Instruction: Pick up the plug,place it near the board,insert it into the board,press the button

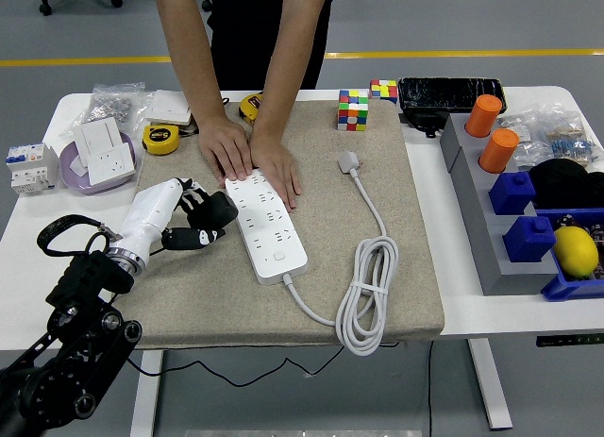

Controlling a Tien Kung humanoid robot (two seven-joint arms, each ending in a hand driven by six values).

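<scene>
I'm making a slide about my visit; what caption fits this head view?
Robot's left hand carries a black plug toward a white power strip that a person's hands hold on a beige mat.
</scene>
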